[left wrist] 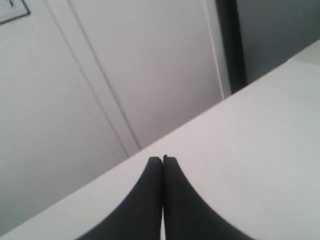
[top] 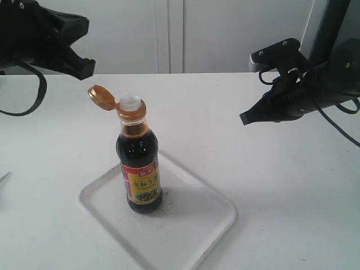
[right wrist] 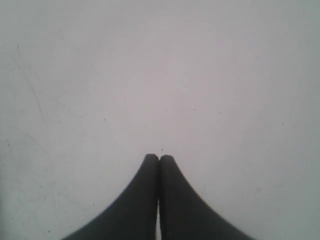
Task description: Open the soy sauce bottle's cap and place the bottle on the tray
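Note:
The soy sauce bottle (top: 140, 169) stands upright on the white tray (top: 197, 225), dark liquid inside and a red-and-yellow label low on its body. Its copper-orange cap (top: 101, 97) is flipped open to the left, and the white pour spout (top: 130, 102) is bare. My left gripper (top: 87, 68) hangs shut above and left of the bottle, holding nothing. My right gripper (top: 244, 119) hangs shut well to the right of it, also with nothing in it. The left wrist view has only the shut gripper (left wrist: 162, 159) over the table edge; the right wrist view has the shut gripper (right wrist: 159, 157) over bare table.
The white table (top: 253, 185) spreads all round the tray. A pale wall with panel seams (top: 169, 34) runs behind it. A dark upright post (top: 326, 28) stands at the back right, and black cables hang from both arms.

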Controlling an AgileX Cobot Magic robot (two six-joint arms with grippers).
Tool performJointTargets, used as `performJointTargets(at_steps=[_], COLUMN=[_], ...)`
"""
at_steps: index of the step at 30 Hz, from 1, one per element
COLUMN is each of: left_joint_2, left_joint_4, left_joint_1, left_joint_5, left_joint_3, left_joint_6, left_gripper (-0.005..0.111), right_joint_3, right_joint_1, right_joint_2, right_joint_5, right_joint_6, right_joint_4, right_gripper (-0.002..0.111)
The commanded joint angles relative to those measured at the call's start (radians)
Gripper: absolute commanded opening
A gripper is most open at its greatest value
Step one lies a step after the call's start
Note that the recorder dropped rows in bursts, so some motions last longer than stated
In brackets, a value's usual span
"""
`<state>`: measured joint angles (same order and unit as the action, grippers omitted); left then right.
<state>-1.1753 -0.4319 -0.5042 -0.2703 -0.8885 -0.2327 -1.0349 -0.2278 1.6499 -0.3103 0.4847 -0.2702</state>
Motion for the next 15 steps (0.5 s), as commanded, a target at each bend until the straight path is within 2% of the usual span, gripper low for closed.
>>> performJointTargets(at_steps=[1, 2, 4, 9, 15], left_joint_2=[0.009, 0.009, 0.009, 0.009, 0.011], left_joint_4=[0.015, 0.015, 0.017, 0.046, 0.074], left_joint_1=[0.004, 0.004, 0.021, 0.1, 0.19], left_joint_5=[0.326, 0.404, 0.476, 0.586, 0.745], left_joint_3=[-0.109, -0.13, -0.151, -0.163, -0.163], left_joint_6=[-0.003, -0.003, -0.015, -0.04, 0.001], left_gripper=[0.0, 0.0, 0.0, 0.0, 0.0], right_joint_3=[-0.035, -0.05, -0.067, -0.126, -0.155], right_joint_1=[-0.001, -0.001, -0.001, 0.001, 0.047], right_joint_2=[-0.001, -0.001, -0.001, -0.001, -0.006], right_joint_5=[-0.002, -0.035, -0.062, -0.218, -0.362], right_joint_6=[-0.021, -0.025, -0.046, -0.056, -0.168], right_joint_4=[-0.013, -0.013, -0.013, 0.019, 0.126], right_gripper=[0.0, 0.0, 0.0, 0.0, 0.0])
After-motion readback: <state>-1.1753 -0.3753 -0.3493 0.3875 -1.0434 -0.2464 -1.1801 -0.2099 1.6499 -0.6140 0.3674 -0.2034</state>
